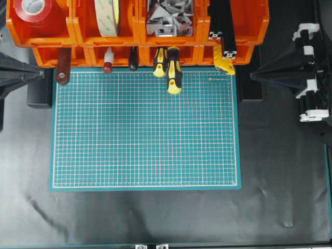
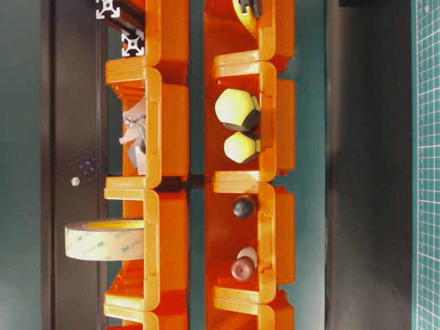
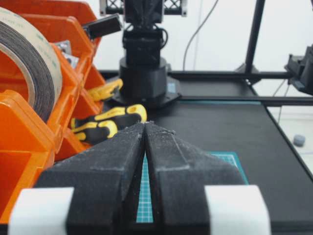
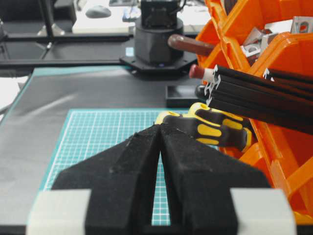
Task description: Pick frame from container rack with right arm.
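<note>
Orange rack (image 1: pixel 137 31): is being seen across the top of the green mat (image 1: pixel 145 129), its bins joined side by side.
Left gripper (image 3: pixel 145 128): is being kept pressed together, nothing between the fingers, parked off the mat's left edge.
Frame (image 1: pixel 222 26): is being held in the rightmost upper bin, its square cut ends jutting over the front lip.
Right gripper (image 4: pixel 160 128): is being kept pressed together and empty.
</note>
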Controlling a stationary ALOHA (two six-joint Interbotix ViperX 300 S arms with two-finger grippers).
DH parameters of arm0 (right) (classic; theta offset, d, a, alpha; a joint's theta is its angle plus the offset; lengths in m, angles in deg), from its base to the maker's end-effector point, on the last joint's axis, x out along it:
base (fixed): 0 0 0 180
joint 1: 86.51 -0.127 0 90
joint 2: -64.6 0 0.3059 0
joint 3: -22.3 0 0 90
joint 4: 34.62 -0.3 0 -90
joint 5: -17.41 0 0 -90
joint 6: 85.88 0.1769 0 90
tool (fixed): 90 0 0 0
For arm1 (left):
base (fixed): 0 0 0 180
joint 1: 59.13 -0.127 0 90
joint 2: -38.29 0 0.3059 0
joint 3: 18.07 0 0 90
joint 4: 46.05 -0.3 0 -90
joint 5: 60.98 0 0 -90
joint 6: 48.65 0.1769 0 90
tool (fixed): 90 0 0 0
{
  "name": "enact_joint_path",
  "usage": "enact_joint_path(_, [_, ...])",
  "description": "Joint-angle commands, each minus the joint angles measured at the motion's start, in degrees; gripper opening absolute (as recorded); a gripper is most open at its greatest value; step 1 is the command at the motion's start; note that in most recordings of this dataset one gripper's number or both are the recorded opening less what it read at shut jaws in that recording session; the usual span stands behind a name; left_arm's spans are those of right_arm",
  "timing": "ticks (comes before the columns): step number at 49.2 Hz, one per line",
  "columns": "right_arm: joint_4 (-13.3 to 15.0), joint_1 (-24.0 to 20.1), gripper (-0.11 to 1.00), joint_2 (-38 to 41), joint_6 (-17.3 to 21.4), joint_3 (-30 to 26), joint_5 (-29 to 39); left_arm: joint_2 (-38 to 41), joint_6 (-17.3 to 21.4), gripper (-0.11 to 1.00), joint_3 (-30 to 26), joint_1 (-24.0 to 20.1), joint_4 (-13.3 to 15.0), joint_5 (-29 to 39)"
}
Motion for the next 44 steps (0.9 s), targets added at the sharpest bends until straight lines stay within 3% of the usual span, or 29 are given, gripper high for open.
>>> enact_joint_path(1, [-0.5,0.1,0.02,0.3,0.7,-1.0,-0.5,0.1,-0.2,0.06,-3.2,1.3,-1.8,1.2])
enact_joint_path(9, [-2.6,0.0,0.01,-1.0,4.0,-4.5,5.7,-1.1,-0.2,0.0,-6.3,1.8,-1.8,6.9])
enact_joint_path(18, [-2.6,-0.4,0.01,-1.3,8.2,-14.2,22.9,-3.0,-0.2,0.0,-7.6,2.1,-1.8,10.3])
enact_joint_path(32, [-2.4,-2.4,0.01,4.4,8.6,-34.5,52.9,-2.5,-0.5,0.0,-8.2,2.6,-1.8,13.7])
enact_joint_path(38, [-1.6,-4.3,0.01,8.8,8.7,-40.2,63.3,-1.8,-1.3,0.0,-9.0,2.6,-1.8,15.4])
enact_joint_path(44, [-0.3,-6.4,0.01,13.5,9.0,-43.9,69.5,-1.4,-2.1,0.0,-9.4,2.6,-1.8,16.3])
